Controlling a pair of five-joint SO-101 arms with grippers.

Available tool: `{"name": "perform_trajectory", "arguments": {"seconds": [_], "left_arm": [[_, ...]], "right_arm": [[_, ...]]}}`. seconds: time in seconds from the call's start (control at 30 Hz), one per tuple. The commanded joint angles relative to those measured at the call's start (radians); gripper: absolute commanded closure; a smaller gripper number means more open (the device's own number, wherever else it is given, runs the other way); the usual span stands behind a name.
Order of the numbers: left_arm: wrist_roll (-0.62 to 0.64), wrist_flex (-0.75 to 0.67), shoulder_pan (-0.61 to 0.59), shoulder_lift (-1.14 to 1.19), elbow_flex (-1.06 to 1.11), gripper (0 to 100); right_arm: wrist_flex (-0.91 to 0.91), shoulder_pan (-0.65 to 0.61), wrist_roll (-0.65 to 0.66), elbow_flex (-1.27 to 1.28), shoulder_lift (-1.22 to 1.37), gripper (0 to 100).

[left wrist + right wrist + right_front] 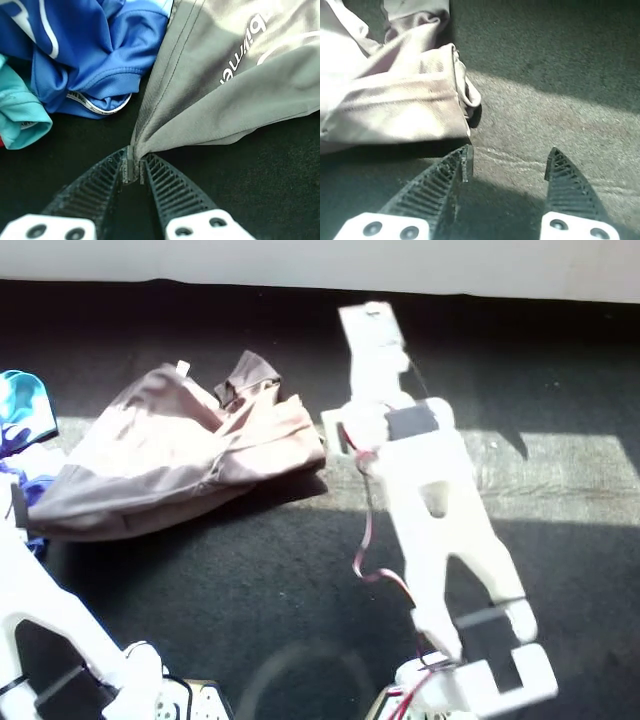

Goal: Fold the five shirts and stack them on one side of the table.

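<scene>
A grey shirt point(180, 455) lies crumpled on the dark table point(250, 610), left of centre. My left gripper point(134, 169) is shut on a pinched corner of the grey shirt point(235, 85), and the fabric fans out from its tips. A blue shirt point(95, 50) and a teal shirt point(20, 117) are bunched just beside that corner. My right gripper point(509, 162) is open, low over the bare table, just off the opposite edge of the grey shirt point(395, 100). The right arm point(430, 500) stands at the middle of the table.
The teal shirt point(25, 405) and the blue shirt point(18, 485) sit at the table's left edge in the high view. A band of sunlight point(560, 475) crosses the table. The left arm point(40, 615) is at the front left corner.
</scene>
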Motion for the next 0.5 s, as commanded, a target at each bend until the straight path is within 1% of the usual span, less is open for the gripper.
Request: {"name": "perform_trajectory", "arguments": {"seconds": [0.0, 0.1, 0.27, 0.37, 0.47], "left_arm": [[-0.011, 0.0, -0.013, -0.042, 0.021, 99], [-0.011, 0.0, -0.013, -0.042, 0.033, 99], [-0.011, 0.0, -0.022, -0.042, 0.028, 99], [-0.011, 0.0, -0.018, -0.042, 0.031, 99], [-0.011, 0.0, -0.018, -0.042, 0.033, 99]], "right_arm": [[0.005, -0.067, -0.035, -0.188, 0.17, 76.4], [0.03, -0.094, -0.038, -0.274, 0.282, 76.5], [0.093, -0.104, -0.035, -0.38, 0.386, 77.2], [0.09, -0.101, -0.02, -0.417, 0.449, 82.5], [0.067, -0.099, 0.051, -0.475, 0.526, 86.5]]}}
